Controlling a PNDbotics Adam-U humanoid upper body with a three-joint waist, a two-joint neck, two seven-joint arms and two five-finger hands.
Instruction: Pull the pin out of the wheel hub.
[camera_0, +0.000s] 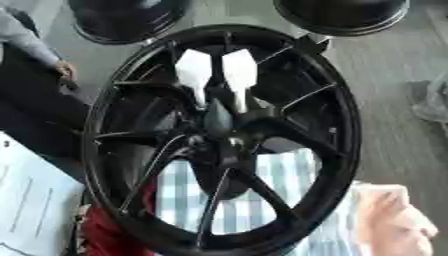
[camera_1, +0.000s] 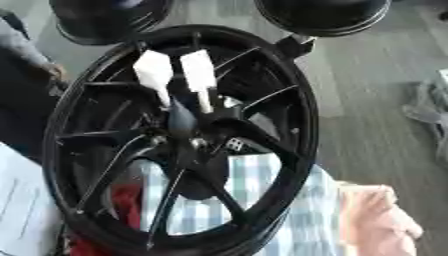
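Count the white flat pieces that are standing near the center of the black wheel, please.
2. The left white piece and the right white piece stand side by side just above the hub of the wheel; others may be hidden.

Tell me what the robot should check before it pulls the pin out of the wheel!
1. Wheel hub in view: ok, it sits mid-picture.
2. Pin found: cannot tell. Two white pieces narrow down toward the hub, but whether they belong to the pin is unclear.
3. Hand ready at the hub: cannot tell. No robot hand stands out against the black wheel.
4. Wheel steady: cannot tell. It stands in front of a checked cloth, and its support is hidden.
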